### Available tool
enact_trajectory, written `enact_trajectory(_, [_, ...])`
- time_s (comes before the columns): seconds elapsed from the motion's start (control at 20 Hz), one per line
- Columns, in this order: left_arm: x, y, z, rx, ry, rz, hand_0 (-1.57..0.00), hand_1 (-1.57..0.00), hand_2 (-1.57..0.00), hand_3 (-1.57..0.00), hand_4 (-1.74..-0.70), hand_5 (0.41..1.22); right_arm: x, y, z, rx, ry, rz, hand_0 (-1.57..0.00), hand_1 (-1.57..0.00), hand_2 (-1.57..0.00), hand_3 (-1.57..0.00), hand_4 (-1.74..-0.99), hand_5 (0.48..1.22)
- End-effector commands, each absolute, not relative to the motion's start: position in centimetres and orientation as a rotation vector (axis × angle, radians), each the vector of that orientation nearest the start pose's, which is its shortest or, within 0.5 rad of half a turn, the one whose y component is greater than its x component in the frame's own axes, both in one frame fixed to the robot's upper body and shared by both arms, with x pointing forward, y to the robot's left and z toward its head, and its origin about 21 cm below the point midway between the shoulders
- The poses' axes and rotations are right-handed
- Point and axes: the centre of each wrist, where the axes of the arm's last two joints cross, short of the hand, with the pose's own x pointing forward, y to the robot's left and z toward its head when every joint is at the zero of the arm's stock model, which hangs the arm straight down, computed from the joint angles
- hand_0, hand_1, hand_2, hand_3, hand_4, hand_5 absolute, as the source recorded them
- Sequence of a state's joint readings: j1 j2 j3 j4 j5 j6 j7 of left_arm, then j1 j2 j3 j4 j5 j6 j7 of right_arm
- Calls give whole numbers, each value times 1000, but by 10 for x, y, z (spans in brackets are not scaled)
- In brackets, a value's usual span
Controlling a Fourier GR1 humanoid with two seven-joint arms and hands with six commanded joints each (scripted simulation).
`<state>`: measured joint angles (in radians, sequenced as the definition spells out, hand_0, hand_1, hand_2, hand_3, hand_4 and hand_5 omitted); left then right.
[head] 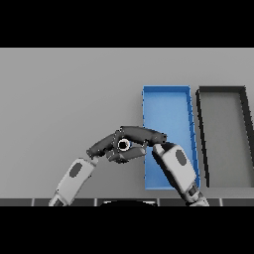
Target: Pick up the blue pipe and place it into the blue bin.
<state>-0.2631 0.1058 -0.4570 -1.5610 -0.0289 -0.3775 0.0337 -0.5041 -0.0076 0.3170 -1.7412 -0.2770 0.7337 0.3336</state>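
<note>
right hand point(139, 135): reaches left off the blue bin's point(166, 99) edge, fingers too bunched to judge | left hand point(106, 145): meets it, grip likewise unclear | blue pipe: visible end-on (the pale ring between the hands) | risk: crowded hands could knock it loose short of the bin.
</note>
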Motion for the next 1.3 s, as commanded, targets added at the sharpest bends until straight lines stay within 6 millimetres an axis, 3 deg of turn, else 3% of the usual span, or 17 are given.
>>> enact_trajectory(0.0, [273, 122, 47, -504, -1549, -928, -21, -17, -17, -7, -873, 612, 286, -97, 163, 908, -1673, 1184, -1571, -1571, -1571, -1570, -1491, 1220])
enact_trajectory(0.15, [272, 119, 45, -491, -1537, -940, -10, -8, -8, -3, -878, 572, 290, -97, 168, 1058, -1595, 1067, -1571, -1571, -1571, -1571, -1492, 1221])
enact_trajectory(0.4, [267, 120, 43, -496, -1530, -952, -3, -2, -2, 0, -865, 523, 297, -97, 206, 1172, -1529, 951, -1571, -1571, -1571, -1571, -1493, 1221])
enact_trajectory(0.65, [267, 120, 45, -495, -1540, -955, 0, 0, 0, 1, -863, 493, 306, -106, 267, 1134, -1674, 978, -1571, -1571, -1571, -1571, -1494, 1221])
enact_trajectory(0.85, [266, 122, 48, -494, -1539, -953, 1, 1, 1, 1, -864, 483, 334, -117, 307, 1043, -1809, 873, -1571, -1571, -1571, -1571, -1496, 1221])
enact_trajectory(1.05, [264, 127, 48, -465, -1526, -955, 1, 1, 1, 1, -844, 481, 370, -146, 313, 804, -1856, 740, -1571, -1571, -1571, -1571, -1498, 1221])
enact_trajectory(1.25, [267, 130, 47, -429, -1522, -962, 1, 1, 1, 1, -827, 467, 407, -188, 283, 624, -1753, 580, -1571, -1571, -1571, -1571, -1499, 1221])
